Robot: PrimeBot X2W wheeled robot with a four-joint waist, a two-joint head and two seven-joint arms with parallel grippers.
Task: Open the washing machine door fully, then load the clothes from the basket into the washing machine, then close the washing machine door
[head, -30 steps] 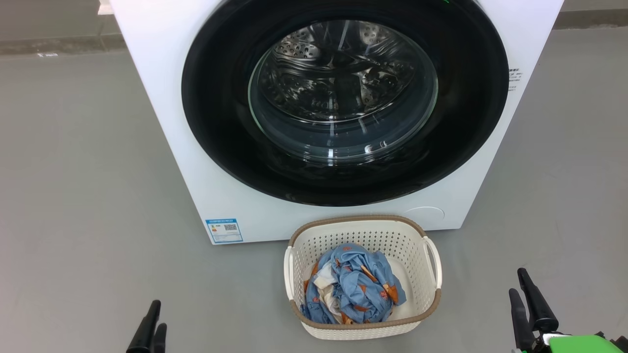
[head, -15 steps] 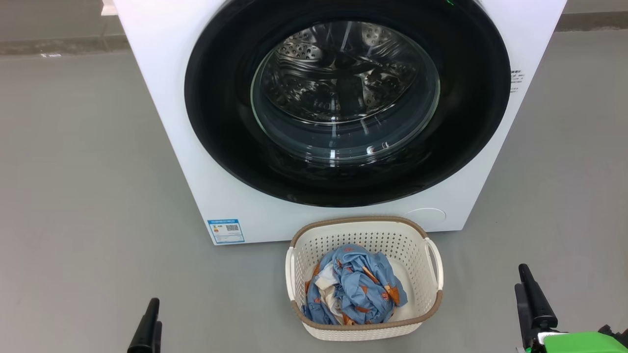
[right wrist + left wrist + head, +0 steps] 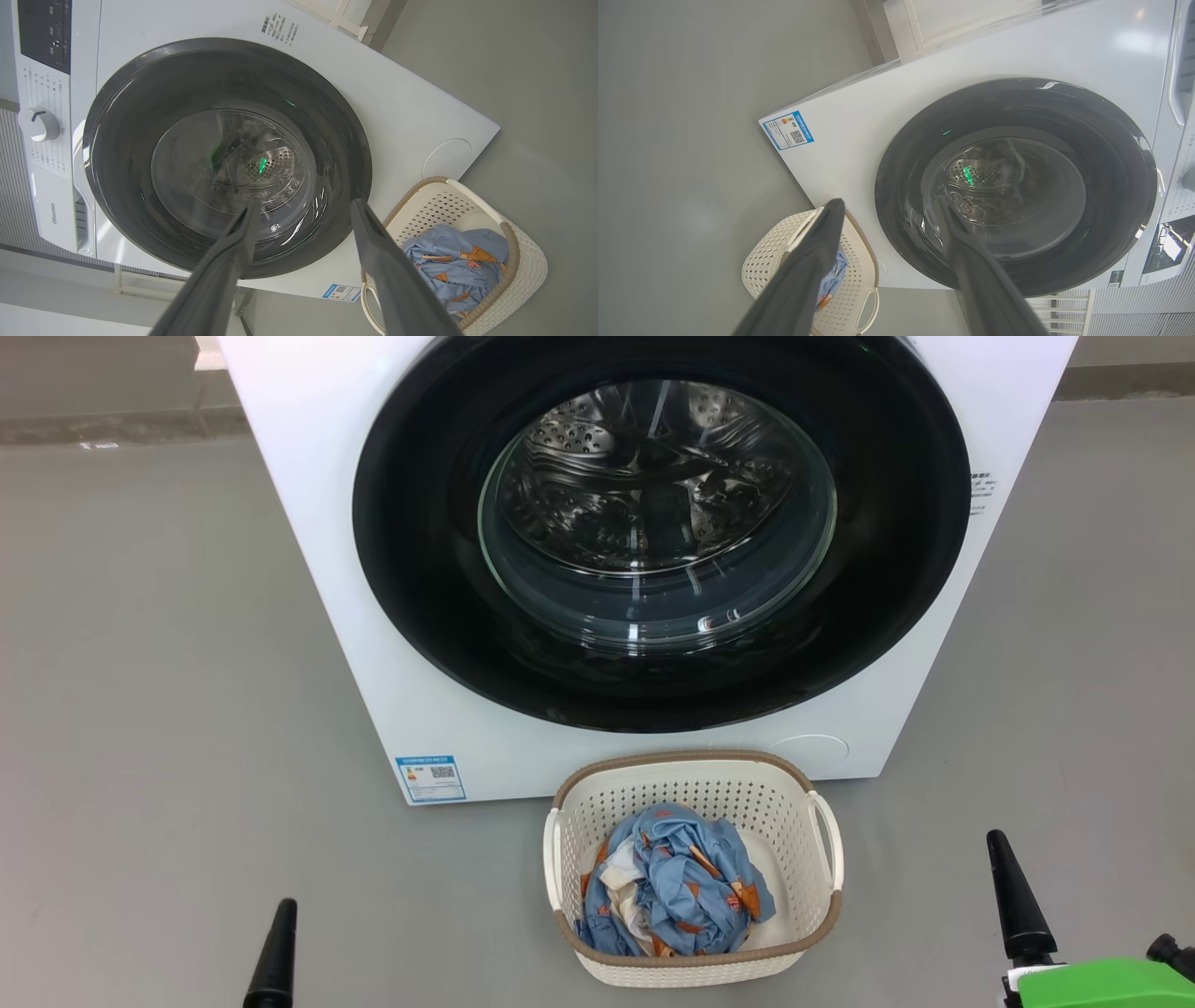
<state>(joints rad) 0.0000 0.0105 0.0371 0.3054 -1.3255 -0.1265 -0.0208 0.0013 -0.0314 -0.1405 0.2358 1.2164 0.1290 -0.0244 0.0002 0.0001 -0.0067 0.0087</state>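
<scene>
Left gripper (image 3: 889, 207): you had it released. Its two dark fingers were spread wide, with nothing between them.
Right gripper (image 3: 304, 205): released as well, fingers wide apart and empty, with a green part (image 3: 1102, 985) of the arm just behind them.
Washing machine (image 3: 308, 523): it stood straight ahead of both your grippers and well apart from the fingertips, a white front-loader on the grey floor (image 3: 140, 663).
Washing machine door (image 3: 658, 523): shut, lying flat against the machine's front. Along your left gripper it sat beyond one finger, and along your right gripper it sat beyond one finger and the gap between the two.
Drum (image 3: 644, 476): you could see perforated steel through the door's glass bowl, past the fingertips of either gripper.
Basket (image 3: 695, 758): it sat on the floor between your two grippers and a little ahead of them, just in front of the machine's lower edge. Neither gripper touched it.
Clothes (image 3: 677, 891): a crumpled blue bundle with orange print and some cream-white lay inside the basket, near your grippers but apart from both.
Blue label sticker (image 3: 430, 778): it was at the machine's lower front corner on your left gripper's side, ahead of that gripper.
Control dial (image 3: 39, 123): it was on the machine's panel above the door, far beyond your right gripper's fingers.
</scene>
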